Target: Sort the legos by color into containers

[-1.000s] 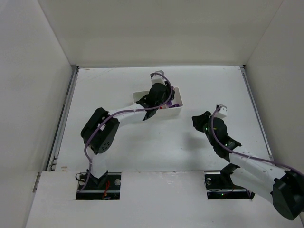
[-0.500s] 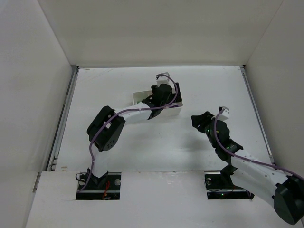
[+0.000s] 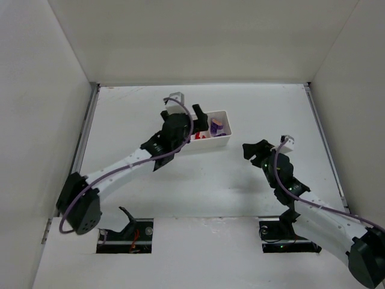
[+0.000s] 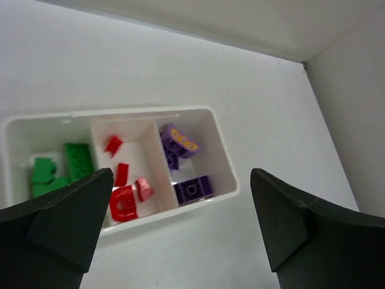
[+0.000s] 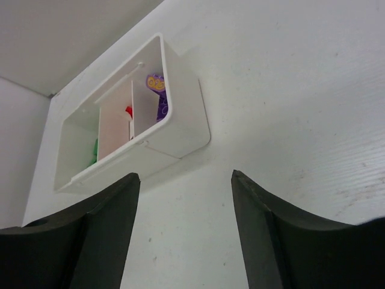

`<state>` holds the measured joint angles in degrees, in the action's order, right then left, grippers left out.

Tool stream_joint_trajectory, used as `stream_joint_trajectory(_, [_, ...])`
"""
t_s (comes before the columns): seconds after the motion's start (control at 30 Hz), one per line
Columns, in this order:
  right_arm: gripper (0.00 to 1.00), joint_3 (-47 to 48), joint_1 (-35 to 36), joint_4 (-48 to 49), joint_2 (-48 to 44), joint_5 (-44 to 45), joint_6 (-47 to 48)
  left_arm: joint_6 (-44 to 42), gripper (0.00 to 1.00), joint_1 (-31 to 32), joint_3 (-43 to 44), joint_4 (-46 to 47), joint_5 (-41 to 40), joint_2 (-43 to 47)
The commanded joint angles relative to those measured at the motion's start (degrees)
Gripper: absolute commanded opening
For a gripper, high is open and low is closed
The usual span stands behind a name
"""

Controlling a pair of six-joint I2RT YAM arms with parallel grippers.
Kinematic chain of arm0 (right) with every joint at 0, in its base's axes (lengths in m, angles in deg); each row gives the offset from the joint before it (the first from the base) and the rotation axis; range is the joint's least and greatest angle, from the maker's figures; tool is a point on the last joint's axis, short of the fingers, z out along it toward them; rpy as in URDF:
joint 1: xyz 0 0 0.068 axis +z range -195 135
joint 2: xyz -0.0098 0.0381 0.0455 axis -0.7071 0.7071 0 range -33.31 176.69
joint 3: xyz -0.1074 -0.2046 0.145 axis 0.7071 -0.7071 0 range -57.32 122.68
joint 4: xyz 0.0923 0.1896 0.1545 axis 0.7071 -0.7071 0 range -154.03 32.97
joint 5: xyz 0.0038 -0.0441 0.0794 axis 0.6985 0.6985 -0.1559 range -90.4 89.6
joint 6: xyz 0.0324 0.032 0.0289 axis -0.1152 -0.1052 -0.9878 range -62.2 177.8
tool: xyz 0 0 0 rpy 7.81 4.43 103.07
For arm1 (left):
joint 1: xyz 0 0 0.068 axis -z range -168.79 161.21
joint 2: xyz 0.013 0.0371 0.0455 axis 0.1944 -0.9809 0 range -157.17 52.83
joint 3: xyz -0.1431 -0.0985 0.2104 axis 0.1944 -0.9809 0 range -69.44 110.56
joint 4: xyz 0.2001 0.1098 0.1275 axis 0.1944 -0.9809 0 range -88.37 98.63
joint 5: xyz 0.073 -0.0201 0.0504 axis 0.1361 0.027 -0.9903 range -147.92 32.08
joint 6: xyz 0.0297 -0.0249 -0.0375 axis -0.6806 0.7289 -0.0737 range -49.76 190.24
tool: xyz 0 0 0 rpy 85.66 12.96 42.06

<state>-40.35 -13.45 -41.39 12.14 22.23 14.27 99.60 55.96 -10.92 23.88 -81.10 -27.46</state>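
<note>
The white tray (image 3: 212, 143) lies at the middle of the table. Its three containers show in the left wrist view: green legos (image 4: 62, 168) on the left, red legos (image 4: 126, 196) in the middle, purple legos (image 4: 192, 189) on the right. My left gripper (image 3: 180, 114) hovers over the tray's left end, open wide and empty, the tray (image 4: 224, 161) showing between its fingers. My right gripper (image 3: 255, 150) stands open and empty to the right of the tray, low over the table. It looks at the tray's end wall (image 5: 180, 120), with a purple lego (image 5: 156, 83) showing over the rim.
White walls close in the table on the left, far and right sides. Metal rails (image 3: 83, 144) run along the table's left and right edges. I see no loose brick on the table surface.
My left gripper opened wide and drew back from above the tray toward its left end, its elbow swinging out to the left. My right gripper went from shut to open, almost in place.
</note>
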Motion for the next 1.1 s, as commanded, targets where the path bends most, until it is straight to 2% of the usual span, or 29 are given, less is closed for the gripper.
stream_joint_trajectory(0.0, [0.73,0.0,0.0,-0.3,-2.1,4.1,0.3,4.5,1.00,-2.5,-8.8,-6.7,-6.3,9.3])
stream_joint_trajectory(0.03, [0.76,-0.2,0.0,-0.9,-2.4,5.1,0.3,6.5,1.00,-3.5,-11.5,-9.2,-7.3,12.9])
stream_joint_trajectory(0.1, [1.00,-0.2,0.0,-1.9,-2.9,7.0,0.3,10.0,1.00,-5.7,-15.8,-15.1,-9.0,19.4])
stream_joint_trajectory(0.27, [1.00,2.3,-0.7,-6.8,-0.5,9.4,0.2,15.4,1.00,-12.4,-22.9,-28.4,-10.4,30.8])
stream_joint_trajectory(0.47, [1.00,9.9,-0.9,-19.4,3.9,9.9,1.2,18.2,1.00,-15.5,-27.8,-34.3,-9.6,36.3])
stream_joint_trajectory(0.63, [1.00,14.2,-2.2,-28.3,3.9,10.3,0.5,18.0,1.00,-17.2,-30.2,-34.5,-8.6,40.2])
stream_joint_trajectory(0.8, [1.00,13.7,-2.3,-27.9,1.2,11.7,4.1,16.7,1.00,-19.5,-32.1,-31.6,-5.8,39.2])
stream_joint_trajectory(1.07, [1.00,14.2,1.5,-27.9,-2.7,10.4,4.7,15.6,1.00,-22.9,-33.5,-24.4,-0.9,32.7])
